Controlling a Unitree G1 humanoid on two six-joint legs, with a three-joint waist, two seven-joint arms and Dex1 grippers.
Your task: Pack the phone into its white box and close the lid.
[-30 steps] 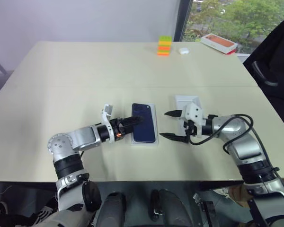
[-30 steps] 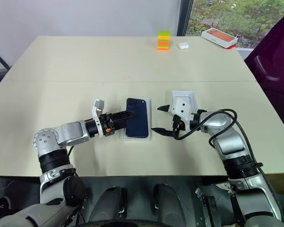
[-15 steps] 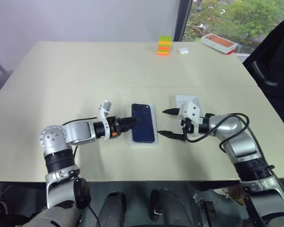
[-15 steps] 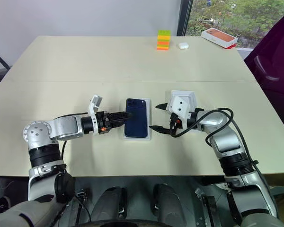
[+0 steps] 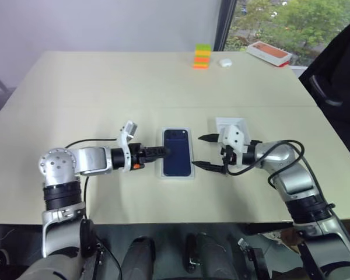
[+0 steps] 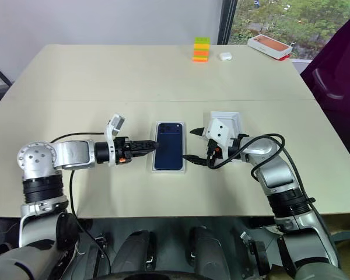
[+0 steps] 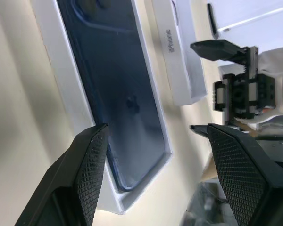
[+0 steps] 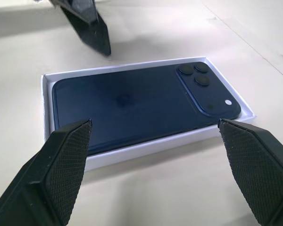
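The dark blue phone (image 5: 178, 153) lies back-up inside the white box (image 5: 178, 176) at the table's middle, camera cluster at its far end (image 8: 202, 75). My left gripper (image 5: 165, 151) points level at the box's left rim, open, with nothing held between its fingers (image 7: 92, 160). My right gripper (image 5: 200, 152) stands open just right of the box, fingers (image 8: 66, 155) spread along its long side without touching it. The lid (image 5: 228, 124), white with lettering on its side (image 7: 177, 61), lies right of the box, partly hidden behind the right gripper.
At the table's far edge stand a stack of coloured blocks (image 5: 202, 56), a small white case (image 5: 225, 61) and an orange-topped box (image 5: 269, 53). A dark chair (image 5: 332, 87) is beyond the table's right side.
My left elbow has swung out to the left and the wrist has rolled; its fingertips drew back from over the phone to the box's left rim. The right gripper has kept still.
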